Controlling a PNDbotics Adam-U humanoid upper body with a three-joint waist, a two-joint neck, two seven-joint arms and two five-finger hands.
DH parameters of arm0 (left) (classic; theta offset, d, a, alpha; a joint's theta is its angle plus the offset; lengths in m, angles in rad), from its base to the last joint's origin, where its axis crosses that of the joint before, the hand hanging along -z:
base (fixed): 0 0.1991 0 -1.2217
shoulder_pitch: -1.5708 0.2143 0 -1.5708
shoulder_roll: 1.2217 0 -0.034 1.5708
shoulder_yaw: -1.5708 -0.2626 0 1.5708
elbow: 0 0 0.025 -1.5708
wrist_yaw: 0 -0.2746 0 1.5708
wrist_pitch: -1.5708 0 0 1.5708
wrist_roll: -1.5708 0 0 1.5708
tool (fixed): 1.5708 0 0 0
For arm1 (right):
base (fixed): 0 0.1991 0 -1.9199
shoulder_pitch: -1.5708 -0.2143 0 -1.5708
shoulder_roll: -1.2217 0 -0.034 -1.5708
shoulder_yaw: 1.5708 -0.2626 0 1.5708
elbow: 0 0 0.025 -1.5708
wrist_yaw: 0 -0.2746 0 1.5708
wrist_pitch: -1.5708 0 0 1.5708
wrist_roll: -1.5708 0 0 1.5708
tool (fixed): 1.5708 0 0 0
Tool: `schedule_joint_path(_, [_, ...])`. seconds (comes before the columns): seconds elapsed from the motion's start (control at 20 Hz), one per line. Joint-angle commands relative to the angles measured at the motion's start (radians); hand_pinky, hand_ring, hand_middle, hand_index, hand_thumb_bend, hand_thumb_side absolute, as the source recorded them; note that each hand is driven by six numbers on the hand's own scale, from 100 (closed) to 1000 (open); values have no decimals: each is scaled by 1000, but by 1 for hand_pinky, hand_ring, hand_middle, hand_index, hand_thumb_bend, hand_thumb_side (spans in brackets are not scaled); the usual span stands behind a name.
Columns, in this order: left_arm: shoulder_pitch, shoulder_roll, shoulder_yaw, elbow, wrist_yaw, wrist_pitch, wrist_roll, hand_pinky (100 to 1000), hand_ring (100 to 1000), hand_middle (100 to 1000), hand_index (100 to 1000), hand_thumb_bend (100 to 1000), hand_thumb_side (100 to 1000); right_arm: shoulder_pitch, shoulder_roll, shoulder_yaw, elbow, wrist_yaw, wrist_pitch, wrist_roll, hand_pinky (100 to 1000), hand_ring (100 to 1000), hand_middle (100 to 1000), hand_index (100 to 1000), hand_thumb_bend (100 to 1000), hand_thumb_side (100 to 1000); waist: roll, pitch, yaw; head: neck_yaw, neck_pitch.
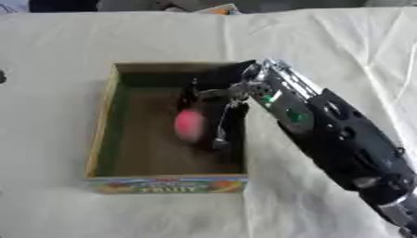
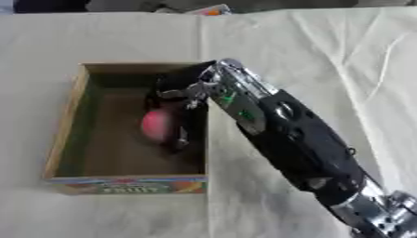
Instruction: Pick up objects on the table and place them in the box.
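Here the black right hand [image 1: 213, 100] reaches down inside the open cardboard box [image 1: 101, 125], fingers open beside a round pink object [image 1: 189, 125], which is already loose inside.

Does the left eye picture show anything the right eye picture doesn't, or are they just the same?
Only the left eye view shows a small dark thing at the left edge of the table. Only the right eye view shows the silver joint low on the arm and more cloth right of the box. Both show the box on the white cloth, and the right robot hand reaching into it with its fingers open beside a pink object. The left robot hand is in neither.
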Motion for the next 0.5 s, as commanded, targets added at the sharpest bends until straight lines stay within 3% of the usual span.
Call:
schedule_joint_path(0.05, [-6,6,-4,-21,-1,0,-4,536,504,589,691,100,847,-19,-3,-12,-20,16,-10,14,672,836,778,902,689,331,4,-23,-1,-3,-12])
schedule_joint_path(0.5, [-4,4,-3,-21,-2,1,-5,536,504,588,691,100,848,-26,-9,-58,-113,-15,10,-17,670,828,773,898,726,423,8,-24,-6,-4,-14])
